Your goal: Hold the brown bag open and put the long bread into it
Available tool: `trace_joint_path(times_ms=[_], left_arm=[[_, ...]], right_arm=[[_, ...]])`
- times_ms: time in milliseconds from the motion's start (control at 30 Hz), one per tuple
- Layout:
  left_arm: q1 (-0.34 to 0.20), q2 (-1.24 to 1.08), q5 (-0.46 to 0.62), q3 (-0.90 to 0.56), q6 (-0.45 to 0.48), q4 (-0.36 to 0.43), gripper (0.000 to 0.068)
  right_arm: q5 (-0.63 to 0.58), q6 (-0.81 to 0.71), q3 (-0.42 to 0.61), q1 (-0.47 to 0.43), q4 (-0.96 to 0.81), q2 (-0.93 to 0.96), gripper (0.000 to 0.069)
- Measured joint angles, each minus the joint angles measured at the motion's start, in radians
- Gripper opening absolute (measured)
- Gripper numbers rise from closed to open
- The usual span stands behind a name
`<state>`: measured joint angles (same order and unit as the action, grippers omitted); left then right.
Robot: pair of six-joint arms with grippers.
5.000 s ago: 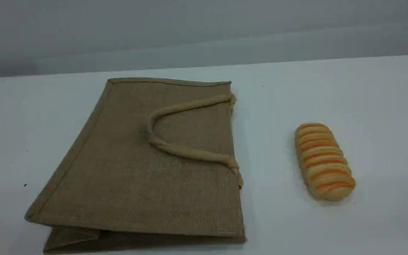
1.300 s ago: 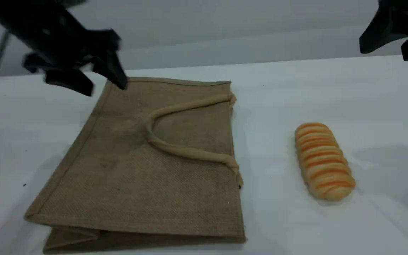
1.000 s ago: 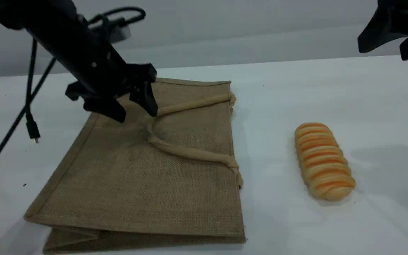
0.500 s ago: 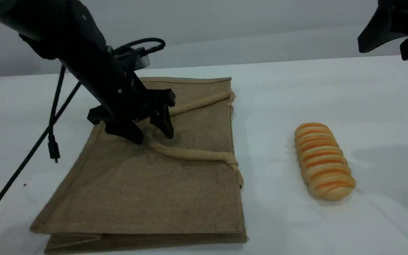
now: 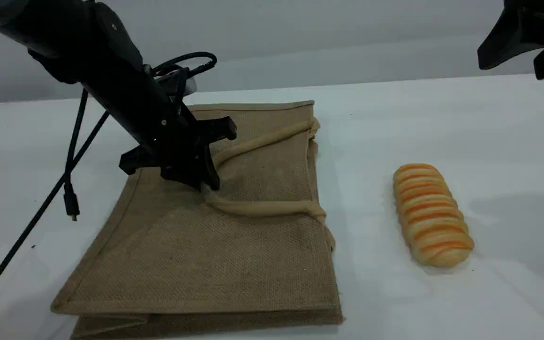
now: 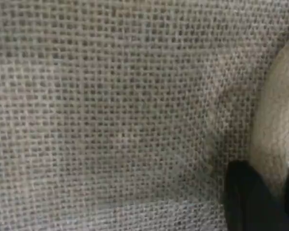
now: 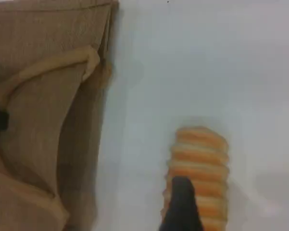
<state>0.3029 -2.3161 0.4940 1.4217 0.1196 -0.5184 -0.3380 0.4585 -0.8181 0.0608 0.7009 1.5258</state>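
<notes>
Brown bag [image 5: 196, 255] flat on desk's left half, my left fingers [image 5: 204, 182] pinching its upper handle [image 5: 262, 141] at the bend.
Lift slowly so only the top panel rises; right fingers [image 5: 529, 59] spread above long bread [image 5: 431, 215], right of bag.

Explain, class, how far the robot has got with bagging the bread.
Done: the left gripper has shut on the bend of the handle of the brown bag. In hand: lifting it open; the bag lies flat. Left: the long bread sits untouched on the table; the right gripper hangs open above.
</notes>
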Motion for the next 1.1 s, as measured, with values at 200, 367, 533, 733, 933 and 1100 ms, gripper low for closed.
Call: trace_joint_path(times_ms=[200, 367, 533, 733, 933, 1100], left_arm=[[0.000, 0.084, 0.111, 0.027, 0.021, 0.037, 0.0094], [-0.001, 0.211, 0.281, 0.155, 0.093, 0.030, 0.0092], [-0.001, 0.324, 0.488, 0.335, 0.117, 0.044, 0.0092], [-0.001, 0.363, 0.710, 0.529, 0.167, 0.055, 0.0092], [-0.001, 0.398, 0.732, 0.601, 0.230, 0.047, 0.0092], [-0.001, 0.414, 0.732, 0.601, 0.294, 0.041, 0.0092]], right_arm=[[-0.005, 0.000, 0.000, 0.000, 0.005, 0.000, 0.0480], [-0.013, 0.011, 0.000, 0.000, 0.034, 0.001, 0.0480], [-0.016, 0.054, 0.000, 0.000, 0.042, 0.014, 0.0480], [-0.012, 0.054, 0.000, 0.000, 0.067, 0.072, 0.0480], [0.042, 0.091, 0.000, 0.000, 0.093, 0.160, 0.0479], [0.063, 0.125, 0.000, 0.000, 0.128, 0.246, 0.0479]])
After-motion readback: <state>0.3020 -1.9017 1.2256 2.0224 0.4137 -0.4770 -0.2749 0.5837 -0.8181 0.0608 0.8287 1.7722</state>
